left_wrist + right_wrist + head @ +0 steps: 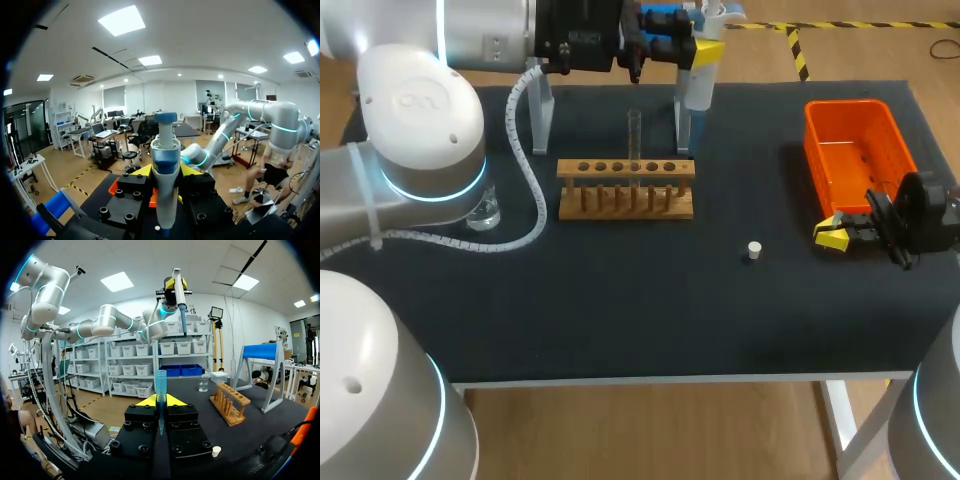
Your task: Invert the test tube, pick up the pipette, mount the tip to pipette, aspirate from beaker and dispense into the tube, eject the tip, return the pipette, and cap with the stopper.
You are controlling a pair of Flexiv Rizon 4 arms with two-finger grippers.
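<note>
Tip (160, 385): upright, pinched between the fingers of the right tool (835, 232), wide end up; not on the pipette.
Right tool: well above the tabletop (620, 320), just beside the orange bin (820, 150).
Stopper (753, 250): loose on the tabletop, apart from rack and tool; untouched.
Beaker (483, 212): clear, standing under the left arm's elbow, well apart from the tube.
Rack (626, 190): wooden, one row of holes, mid-tabletop.
Tube (634, 135): standing upright in a middle hole of the rack, uncapped; liquid level cannot be told.
Pipette (692, 60): off its stand (542, 115), held high over the far edge.
Left tool (165, 172): fingers pressed on the pipette body from both sides.
Done, by judgement: tube set upright in rack; pipette picked up.
In hand: mounting the tip; pipette and tip are well apart.
Left: aspirate from beaker, dispense into tube, eject tip (bin is the likely place), return pipette to stand, cap with stopper.
Progress: early, roughly a quarter.
</note>
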